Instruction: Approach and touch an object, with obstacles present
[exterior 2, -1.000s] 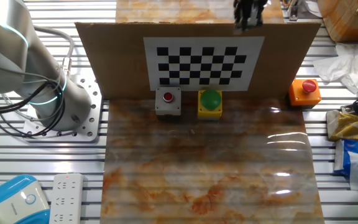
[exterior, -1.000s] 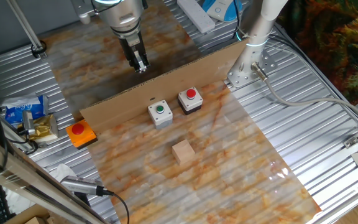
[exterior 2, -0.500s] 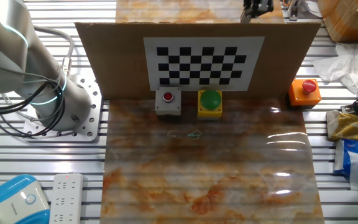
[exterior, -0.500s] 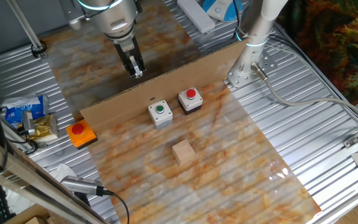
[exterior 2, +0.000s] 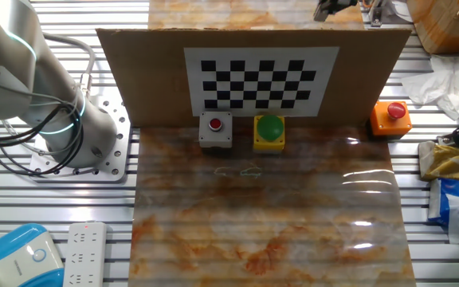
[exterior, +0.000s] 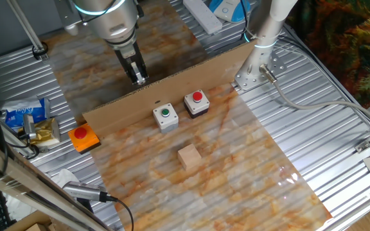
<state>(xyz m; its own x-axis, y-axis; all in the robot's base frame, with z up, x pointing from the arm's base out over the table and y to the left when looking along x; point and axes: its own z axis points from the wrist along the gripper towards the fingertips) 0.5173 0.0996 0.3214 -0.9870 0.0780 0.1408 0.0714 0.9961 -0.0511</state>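
The light-tan wooden cube (exterior: 189, 156) sits on the marbled mat in front of the two button boxes; it does not show in the other fixed view. The cardboard strip (exterior: 172, 80) stands on edge across the mat; the other view shows its face (exterior 2: 134, 72) with a checkerboard. The white box with green button (exterior: 165, 117) (exterior 2: 270, 131) and the white box with black base and red button (exterior: 196, 103) (exterior 2: 215, 131) stand just in front of it. My gripper (exterior: 138, 80) hangs high above the strip, fingers together and empty, well away from the cube. Only its tip (exterior 2: 329, 8) shows at the other view's top edge.
A flat orange box with a red button (exterior: 83, 137) (exterior 2: 391, 118) sits at the end of the strip. Snack packets (exterior: 27, 122) lie on the slatted table beside it. A second arm's base (exterior: 255, 61) (exterior 2: 78, 131) stands at the strip's other end. A power strip (exterior 2: 86, 255) lies near it.
My gripper has slid along above the cardboard strip toward the orange-box end. Cube, boxes and strip have not moved.
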